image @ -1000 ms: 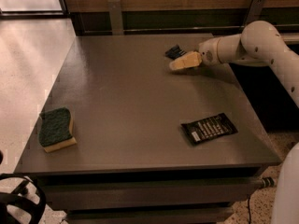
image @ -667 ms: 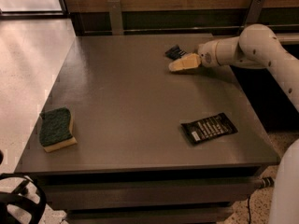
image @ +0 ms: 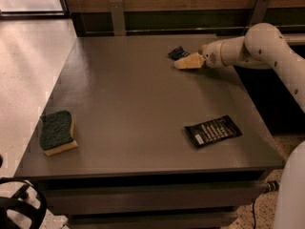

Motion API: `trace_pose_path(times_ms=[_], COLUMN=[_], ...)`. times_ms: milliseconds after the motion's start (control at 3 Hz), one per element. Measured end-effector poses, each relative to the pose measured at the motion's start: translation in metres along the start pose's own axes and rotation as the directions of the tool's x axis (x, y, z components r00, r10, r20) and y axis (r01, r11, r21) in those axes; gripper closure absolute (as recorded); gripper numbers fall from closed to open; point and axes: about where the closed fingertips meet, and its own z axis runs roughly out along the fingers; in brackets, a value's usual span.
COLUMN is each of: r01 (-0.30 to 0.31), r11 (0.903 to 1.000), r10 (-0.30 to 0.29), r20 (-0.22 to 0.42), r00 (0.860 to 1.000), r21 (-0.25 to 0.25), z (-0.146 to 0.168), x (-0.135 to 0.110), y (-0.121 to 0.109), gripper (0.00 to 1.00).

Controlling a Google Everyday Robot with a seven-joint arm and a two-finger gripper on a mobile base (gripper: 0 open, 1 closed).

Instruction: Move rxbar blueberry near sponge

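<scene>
White arm (image: 267, 46) reaches leftward — claw (image: 187, 62) (tan-tipped) held low at far right.

a: anything legible in there?
b: nope. black wrapper (image: 213, 131) has white text lines, too tiny to read. rxbar blueberry (image: 175, 52), beside the gripper (image: 183, 62) at the far side of the table (image: 124, 104), nothing readable either.

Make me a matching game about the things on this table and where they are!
Things:
1. sponge
2. rxbar blueberry
3. black wrapper
4. gripper

Places:
a. near right part of the table
b. near left edge
c. dark blue, far side
d. pale tan, far side, right beside number 2

Pairs: 1-b, 2-c, 3-a, 4-d
</scene>
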Motion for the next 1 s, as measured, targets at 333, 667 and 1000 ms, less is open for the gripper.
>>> trace_pose_path(times_ms=[333, 667, 1000], r01=[0.0, 0.0, 0.0], r11=[1.0, 1.0, 1.0], r10=[0.0, 0.0, 0.0], r20=[0.0, 0.0, 0.0], r00=[1.0, 1.0, 1.0], r21=[0.0, 0.0, -0.001], z=[-0.0012, -0.0024, -0.003], x=[-0.0024, -0.0046, -0.0059], y=[0.0002, 0.0004, 0.0007], gripper=[0.64, 0.86, 1.0])
